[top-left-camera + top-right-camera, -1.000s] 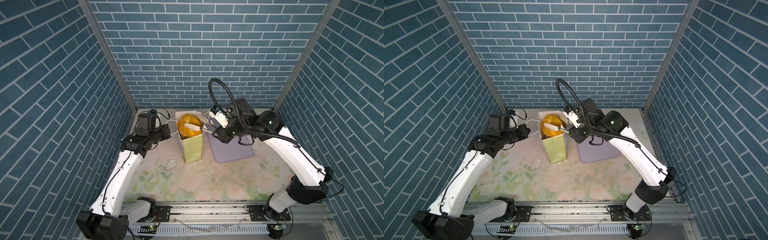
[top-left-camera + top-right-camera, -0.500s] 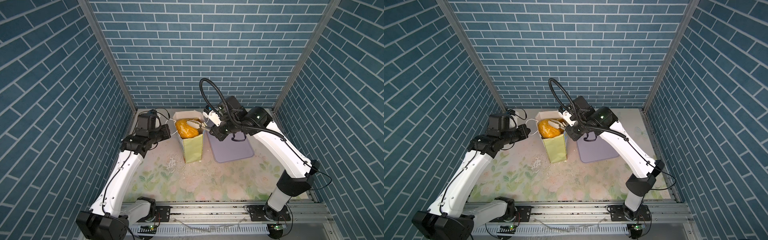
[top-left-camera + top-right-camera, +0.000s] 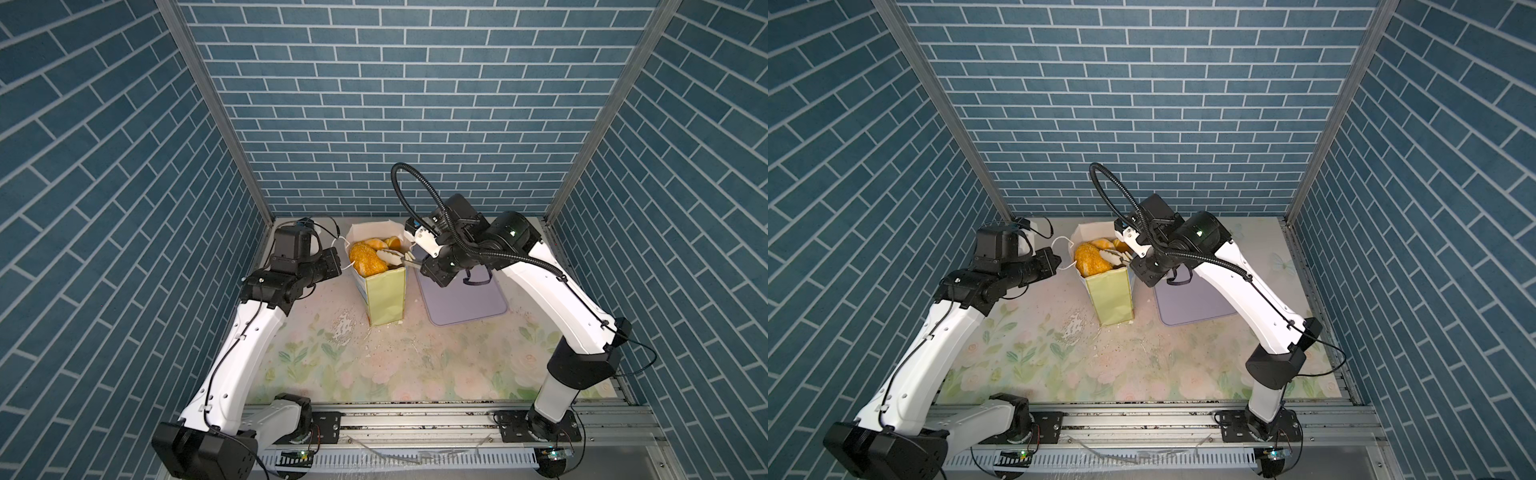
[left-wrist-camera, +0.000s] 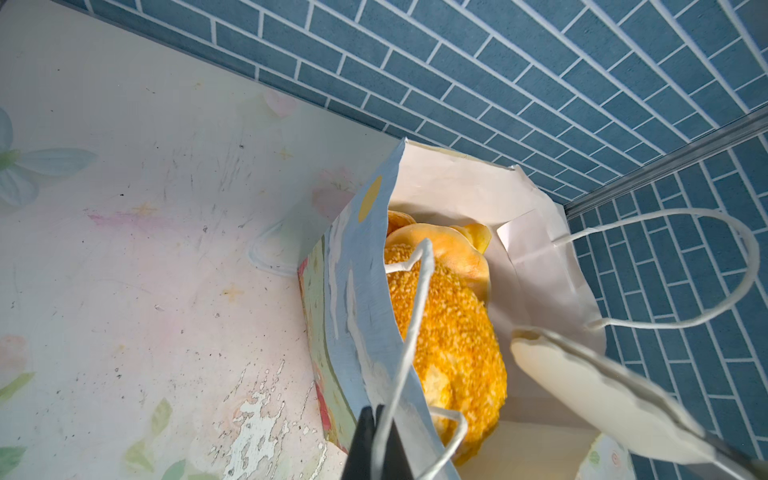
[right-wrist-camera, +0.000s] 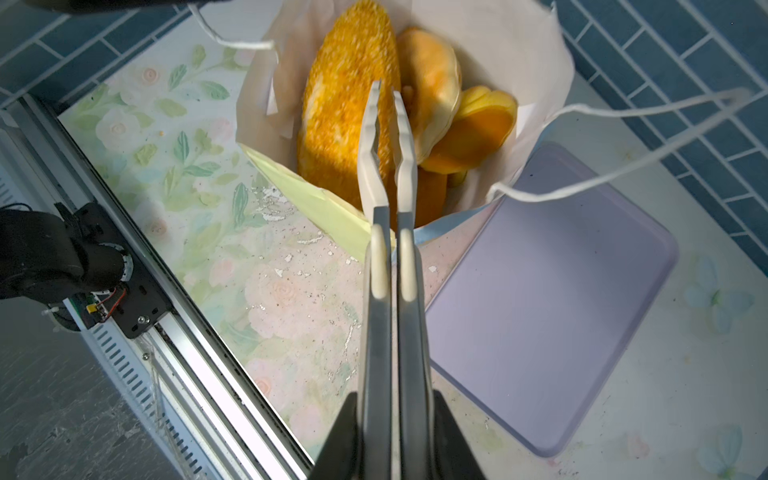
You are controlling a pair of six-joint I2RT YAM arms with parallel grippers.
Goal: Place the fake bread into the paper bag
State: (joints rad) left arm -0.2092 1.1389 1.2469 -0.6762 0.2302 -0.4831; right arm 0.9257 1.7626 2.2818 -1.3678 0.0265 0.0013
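The paper bag (image 3: 384, 299) (image 3: 1113, 299) stands upright at the back of the table, its mouth open. Fake bread fills it to the top: a seeded oval loaf (image 4: 449, 332) (image 5: 345, 104) (image 3: 365, 257) and smooth buns (image 5: 432, 83) beside it. My left gripper (image 4: 376, 415) (image 3: 338, 266) is shut on the bag's white cord handle (image 4: 415, 316) at the bag's left. My right gripper (image 5: 390, 399) (image 3: 424, 266) is shut on grey-and-white tongs (image 5: 388, 166) (image 4: 602, 399). The tong tips lie nearly together over the loaf, with nothing between them.
A flat lilac tray (image 3: 461, 299) (image 5: 540, 311) lies bare just right of the bag, under my right wrist. The bag's other cord handle (image 5: 623, 137) loops out toward the tray. Blue brick walls close in the back and both sides. White flakes (image 3: 345, 328) dot the floral mat.
My right arm has swung slightly left and the tongs have closed from spread to nearly together. The loaf, held high at the bag's mouth a second ago, now sits lower inside. My left arm is still.
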